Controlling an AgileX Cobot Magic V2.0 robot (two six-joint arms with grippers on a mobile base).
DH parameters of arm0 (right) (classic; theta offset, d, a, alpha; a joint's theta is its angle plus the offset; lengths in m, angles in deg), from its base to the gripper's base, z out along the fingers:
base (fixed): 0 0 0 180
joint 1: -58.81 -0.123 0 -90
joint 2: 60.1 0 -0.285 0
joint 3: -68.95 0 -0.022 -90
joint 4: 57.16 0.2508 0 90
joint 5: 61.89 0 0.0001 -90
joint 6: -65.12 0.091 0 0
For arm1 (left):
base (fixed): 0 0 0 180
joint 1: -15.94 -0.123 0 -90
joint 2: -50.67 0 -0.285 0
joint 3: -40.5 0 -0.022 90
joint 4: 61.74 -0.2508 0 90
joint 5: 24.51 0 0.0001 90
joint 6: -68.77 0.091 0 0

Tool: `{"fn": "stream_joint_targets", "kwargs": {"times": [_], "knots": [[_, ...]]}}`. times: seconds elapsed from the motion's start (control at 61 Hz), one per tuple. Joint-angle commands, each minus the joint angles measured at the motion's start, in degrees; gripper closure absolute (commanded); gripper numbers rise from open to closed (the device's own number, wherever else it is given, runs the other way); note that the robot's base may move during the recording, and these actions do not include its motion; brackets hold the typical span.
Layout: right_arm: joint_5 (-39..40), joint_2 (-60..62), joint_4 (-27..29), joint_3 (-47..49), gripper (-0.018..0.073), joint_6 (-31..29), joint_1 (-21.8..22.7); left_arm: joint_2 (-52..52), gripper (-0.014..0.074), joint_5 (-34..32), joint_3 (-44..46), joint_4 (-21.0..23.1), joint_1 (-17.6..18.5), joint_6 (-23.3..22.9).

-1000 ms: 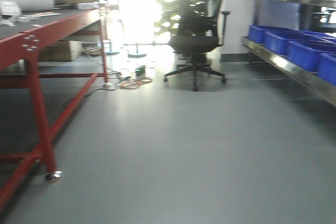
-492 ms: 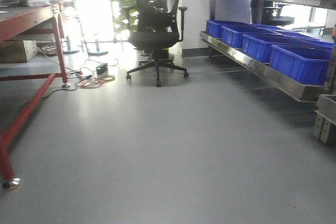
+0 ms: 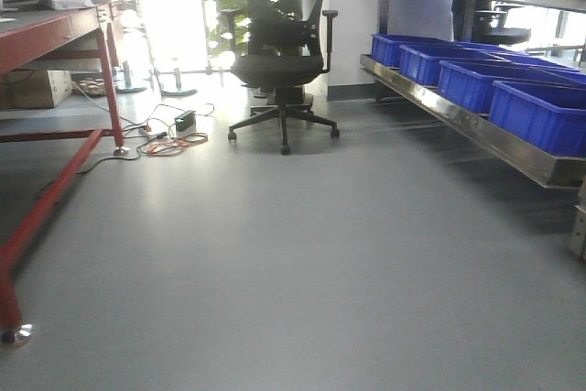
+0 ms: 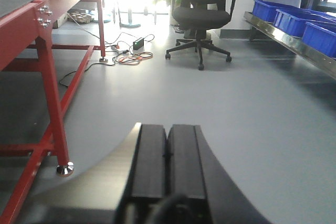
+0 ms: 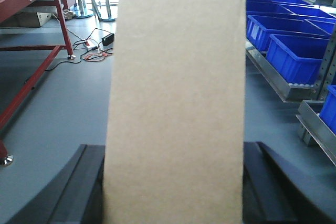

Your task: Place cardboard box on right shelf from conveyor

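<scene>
The plain tan cardboard box [image 5: 176, 98] fills the middle of the right wrist view, standing upright between the dark fingers [image 5: 86, 182] of my right gripper [image 5: 173, 150], which is shut on it. The right shelf [image 3: 476, 125], shiny steel with a flat front lip, runs along the right side of the room and also shows as the shelf [image 5: 273, 85] past the box. My left gripper [image 4: 167, 129] hangs over the grey floor, shut, with nothing between its pads. The conveyor is out of view.
Blue bins [image 3: 540, 112] stand in a row on the shelf. A red-framed workbench [image 3: 55, 34] lines the left side. A black office chair [image 3: 279, 66] and loose cables [image 3: 169, 139] sit on the floor ahead, with glossy grey floor [image 3: 293, 263] between.
The front view has swung right over the last second: the workbench slid off to the left and the steel shelf with its bins came further in. It is sharper now.
</scene>
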Motion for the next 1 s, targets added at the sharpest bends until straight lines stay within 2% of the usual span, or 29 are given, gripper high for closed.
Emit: {"fn": "stream_joint_targets", "kwargs": {"times": [0.0, 0.984], "knots": [[6.29, -1.04, -0.74, 1.44, 0.0324, -0.59, 0.28, 0.96, 0.0713, -4.99, -0.54, 0.34, -0.49, 0.02], [6.29, -1.03, -0.68, 1.44, 0.0324, -0.59, 0.28, 0.96, 0.0713, -4.99, -0.54, 0.34, -0.76, 0.02]]}}
